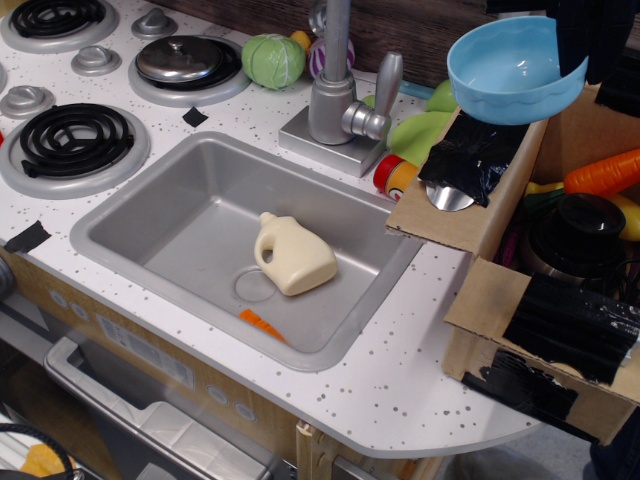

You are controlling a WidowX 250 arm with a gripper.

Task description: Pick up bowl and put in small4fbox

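The light-blue bowl (510, 72) with a wavy rim hangs in the air, tilted, above the left flap of the brown cardboard box (470, 225). My gripper (590, 45) is a dark shape at the top right, shut on the bowl's right rim; its fingers are in view at the rim. The box has black tape strips (480, 135) on its flaps and holds a toy carrot (600, 172), a black pot lid (580, 228) and other toys.
The grey sink basin (180, 215) holds a cream toy jug (293, 255) and an orange piece (262, 324). A faucet (338, 75) stands behind it. A green cabbage (273, 60), a lidded pan (182, 60) and stove burners (68, 135) lie to the left.
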